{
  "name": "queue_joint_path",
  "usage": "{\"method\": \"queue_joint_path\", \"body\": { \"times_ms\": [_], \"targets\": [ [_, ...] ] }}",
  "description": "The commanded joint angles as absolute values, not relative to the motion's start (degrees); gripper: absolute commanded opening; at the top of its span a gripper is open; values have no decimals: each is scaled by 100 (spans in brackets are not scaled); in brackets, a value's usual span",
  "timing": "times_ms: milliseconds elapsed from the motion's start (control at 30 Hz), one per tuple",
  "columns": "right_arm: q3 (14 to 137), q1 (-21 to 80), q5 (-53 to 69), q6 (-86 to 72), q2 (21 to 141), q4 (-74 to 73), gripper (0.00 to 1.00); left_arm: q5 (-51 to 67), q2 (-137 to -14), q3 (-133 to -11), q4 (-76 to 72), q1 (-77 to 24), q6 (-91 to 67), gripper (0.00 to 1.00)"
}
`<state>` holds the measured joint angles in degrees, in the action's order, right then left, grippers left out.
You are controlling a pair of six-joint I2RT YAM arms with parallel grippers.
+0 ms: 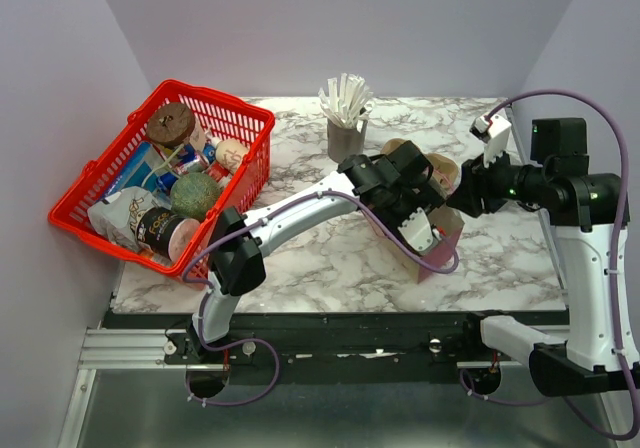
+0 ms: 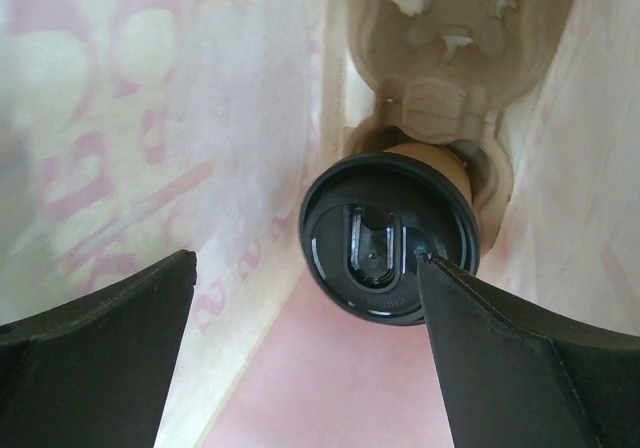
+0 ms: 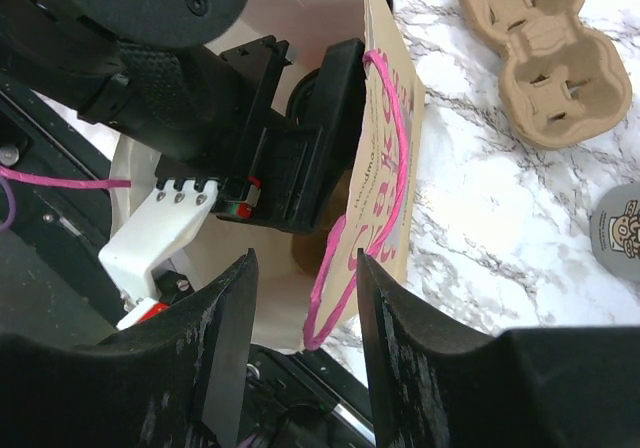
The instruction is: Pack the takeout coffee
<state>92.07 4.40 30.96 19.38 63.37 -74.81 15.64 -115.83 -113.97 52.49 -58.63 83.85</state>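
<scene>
The takeout coffee is inside a paper bag (image 2: 150, 148): a black lid (image 2: 388, 236) sits on the tan cup (image 2: 440, 158), which rests in a moulded-pulp carrier (image 2: 450, 68) at the bag's far end. My left gripper (image 2: 305, 258) is deep in the bag and open, its right finger (image 2: 500, 348) touching the lid's rim and its left finger clear of it. From above, the left gripper (image 1: 420, 230) hides the cup. My right gripper (image 3: 306, 258) is open at the bag's mouth, the pink handle (image 3: 340, 278) showing between its fingers.
The bag (image 1: 445, 246) stands on the marble table (image 1: 330, 258) right of centre. A second brown carrier (image 3: 545, 48) lies behind it. A grey cup of white sticks (image 1: 346, 128) stands at the back. A red basket (image 1: 165, 173) of groceries sits far left.
</scene>
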Motion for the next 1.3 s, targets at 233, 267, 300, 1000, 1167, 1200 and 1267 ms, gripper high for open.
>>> {"method": "queue_joint_path", "body": {
  "times_ms": [233,267,300,1000,1167,1200,1267],
  "targets": [
    [9413,-193,3709,2074,6855,-7734,52,2197,-11777,-12525,5634,-5897,7542,99],
    [9448,-193,3718,2083,6890,-7734,52,2249,-11760,-12524,5564,-5906,7463,99],
    [9518,-202,3718,2083,6934,-7734,52,2259,-11734,-12524,5511,-5898,7288,99],
    [10783,-404,3665,1652,7611,-7207,56,2233,-10838,-11603,2103,-5652,2199,99],
    [10890,-413,3691,1617,7699,-7172,56,2628,-10283,-10969,1232,-5458,1311,99],
    [10890,-422,3700,1617,7717,-7154,56,2532,-10266,-10969,1213,-5432,1214,99],
    [10898,-413,3674,1608,7725,-7111,56,2391,-10266,-10803,978,-5414,934,99]
  ]
}}
